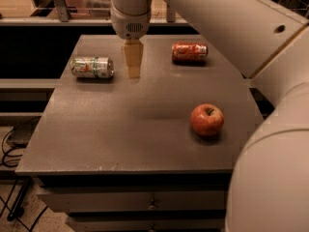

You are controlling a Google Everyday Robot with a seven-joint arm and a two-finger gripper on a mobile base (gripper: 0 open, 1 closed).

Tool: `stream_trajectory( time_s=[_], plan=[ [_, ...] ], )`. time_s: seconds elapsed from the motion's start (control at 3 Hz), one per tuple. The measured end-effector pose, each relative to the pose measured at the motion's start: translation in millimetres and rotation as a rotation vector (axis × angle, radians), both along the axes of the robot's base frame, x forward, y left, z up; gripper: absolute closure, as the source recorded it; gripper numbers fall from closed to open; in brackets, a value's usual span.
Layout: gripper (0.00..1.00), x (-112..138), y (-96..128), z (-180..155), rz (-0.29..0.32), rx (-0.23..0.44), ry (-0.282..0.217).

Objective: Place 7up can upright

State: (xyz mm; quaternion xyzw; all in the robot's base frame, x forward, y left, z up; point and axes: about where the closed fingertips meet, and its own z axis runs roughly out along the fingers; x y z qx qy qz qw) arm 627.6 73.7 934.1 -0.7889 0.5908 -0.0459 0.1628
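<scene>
The 7up can [91, 67] lies on its side at the back left of the grey table [120, 129], its green and white label facing up. My gripper [133, 74] hangs from the white wrist above the back middle of the table. It is just right of the can, a small gap apart, and holds nothing that I can see.
An orange-red can [189, 52] lies on its side at the back right. A red apple [207, 120] sits at the right front. My large white arm [270, 129] covers the right side of the view. Drawers sit below the table's front edge.
</scene>
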Motion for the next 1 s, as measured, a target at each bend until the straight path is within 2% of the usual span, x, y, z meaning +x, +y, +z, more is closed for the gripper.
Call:
stream_trajectory(
  time_s=[0.33, 1.0],
  plan=[
    [0.00, 15, 34, -11, 0.035, -0.002, 0.000],
    [0.00, 41, 84, -30, 0.072, -0.028, -0.011]
  ],
)
